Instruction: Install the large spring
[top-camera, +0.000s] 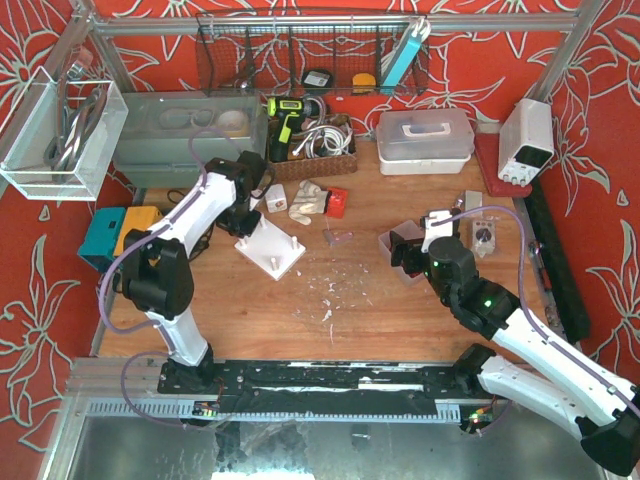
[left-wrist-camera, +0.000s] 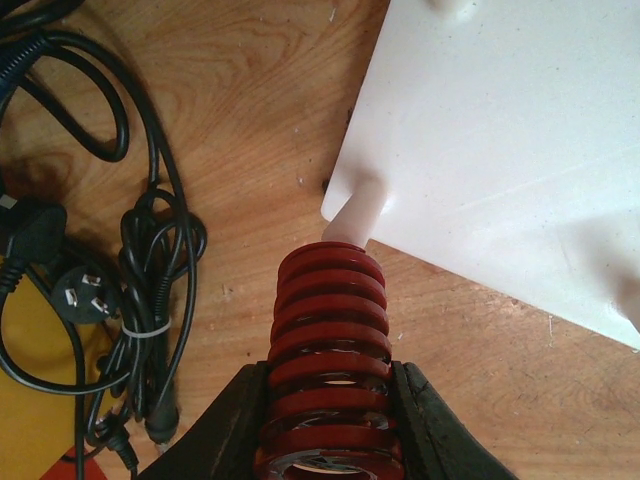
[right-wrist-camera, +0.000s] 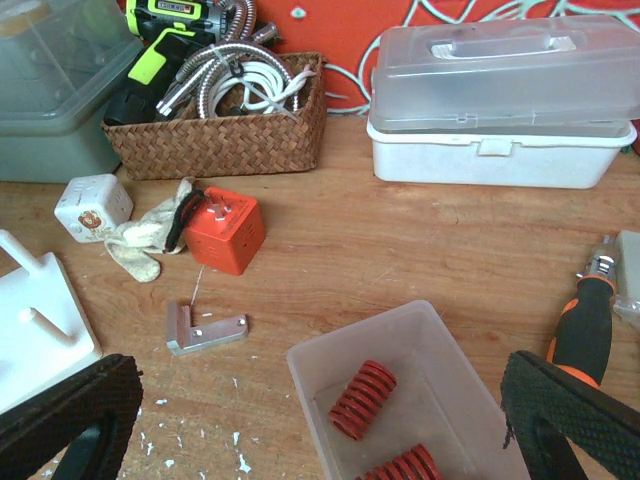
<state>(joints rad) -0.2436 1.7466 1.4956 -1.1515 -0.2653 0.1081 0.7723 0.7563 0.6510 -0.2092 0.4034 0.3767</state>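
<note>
Our left fingers (left-wrist-camera: 235, 425) are clenched on the large spring (left-wrist-camera: 330, 330), one finger on each side of its red coils. We hold it this way so its open end points at the white peg (left-wrist-camera: 355, 212). The peg stands at a corner of the white board (left-wrist-camera: 500, 140), which lies toward the left edge of the surface (left-wrist-camera: 250, 120). The end of the spring meets the tip of the peg, but we cannot tell if the peg is inside yet. We think the spring must line up straight with the peg, or it may catch on the tip and push the board.

Beside the spring, black cables (left-wrist-camera: 150, 290) lie in a bunch on the wood. They are near it but not touching, so they should not get in our way.

Our right fingers (right-wrist-camera: 70, 420) are spread wide and hold nothing. They hang over a clear bin (right-wrist-camera: 420, 325) toward the right edge, with more red springs (right-wrist-camera: 362, 398) lying in it. This arm is well apart from the board.

Farther out, in the middle, lie a metal bracket (right-wrist-camera: 205, 330), an orange cube (right-wrist-camera: 225, 230) and a white cube (right-wrist-camera: 92, 208). At the far edge stand a woven basket (right-wrist-camera: 215, 145) and a white box (right-wrist-camera: 500, 150) with a clear lid.
</note>
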